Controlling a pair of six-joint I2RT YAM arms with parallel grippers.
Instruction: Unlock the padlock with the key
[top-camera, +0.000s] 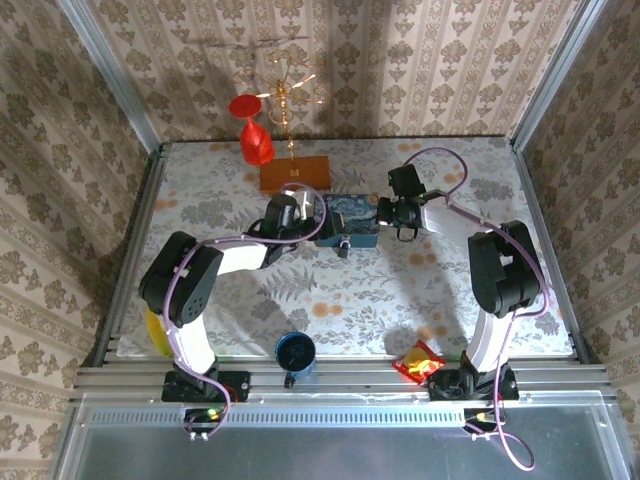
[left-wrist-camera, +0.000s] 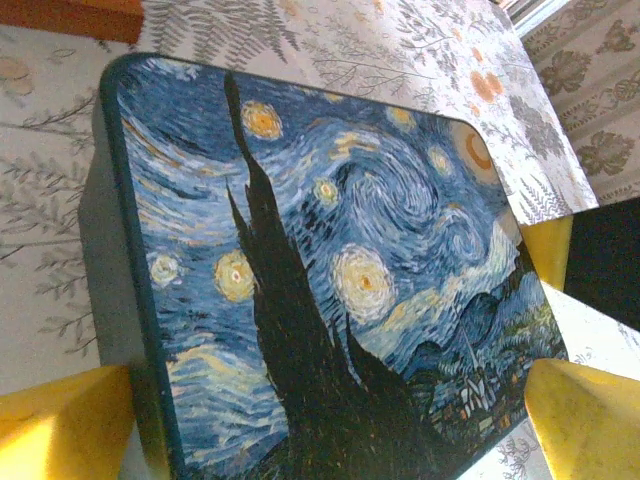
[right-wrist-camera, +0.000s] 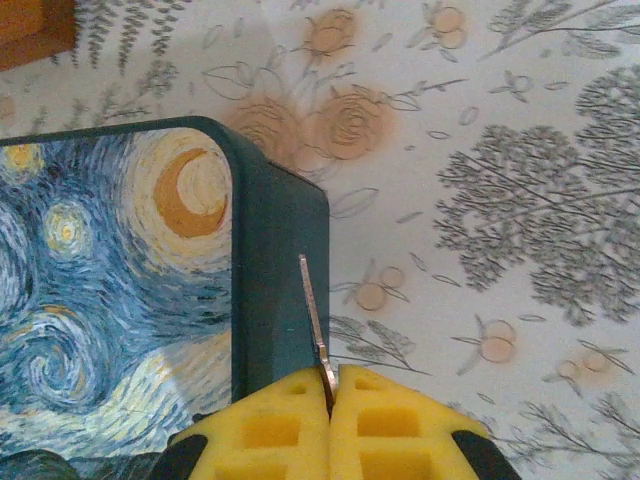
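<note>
Blue and yellow swirls cover the starry-night tin (left-wrist-camera: 300, 250) lying between the yellow fingers (left-wrist-camera: 60, 425) of my left claw (left-wrist-camera: 322, 415). That claw stands wide open at the tin's left end, gripping nothing. My right claw (right-wrist-camera: 330, 385) is pinched closed on the key (right-wrist-camera: 316, 310), a thin silvery blade jutting from between the pads. It runs just beside the tin's dark right end wall, and I cannot tell whether metal touches wall. The padlock (top-camera: 343, 247), small and dark, sits against the tin's near side, mid-bench (top-camera: 450, 300), between my two claws. Beyond the tin to the left, a wooden block (top-camera: 295, 174) carries a gold wire stand (top-camera: 285, 80) and a red funnel-shaped piece (top-camera: 256, 140). At the near edge rest a blue mug (top-camera: 295, 354) and a red-and-yellow packet (top-camera: 420, 362).
</note>
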